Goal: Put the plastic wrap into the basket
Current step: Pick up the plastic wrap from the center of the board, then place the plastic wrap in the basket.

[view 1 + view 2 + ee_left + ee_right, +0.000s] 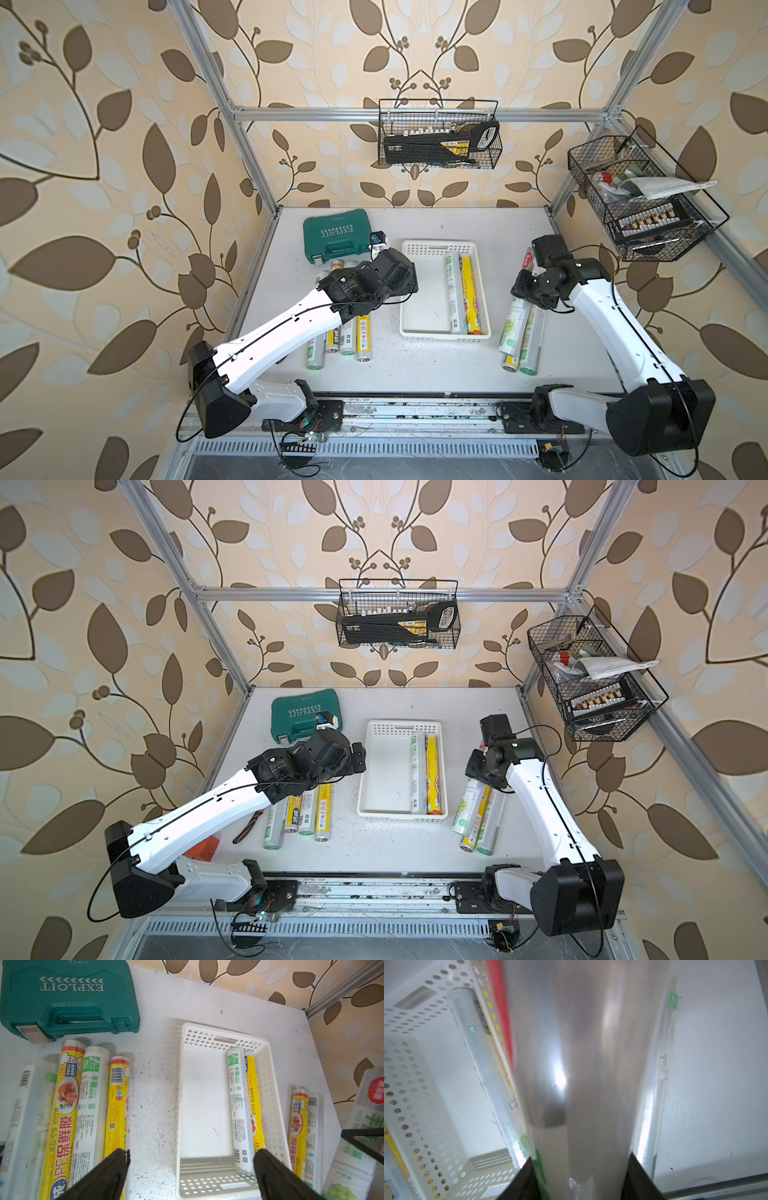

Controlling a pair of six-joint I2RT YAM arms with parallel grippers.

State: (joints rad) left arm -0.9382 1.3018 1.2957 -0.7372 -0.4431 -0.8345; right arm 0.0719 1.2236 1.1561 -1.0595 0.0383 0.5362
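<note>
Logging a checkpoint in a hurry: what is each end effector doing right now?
Left end effector: open, holding nothing.
Right end effector: closed on a plastic wrap roll.

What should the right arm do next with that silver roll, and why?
Probably lift and carry it over the basket: the right tool is closed around the silver roll, and the basket floor is bare beside the two rolls inside.

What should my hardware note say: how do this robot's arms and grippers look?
Both the left arm and right arm have smooth white moulded shells between bulky black joint housings. A thin black cable is clipped along each, looping free near the base. The left gripper and right gripper are black, with flat, tapering fingers.
</note>
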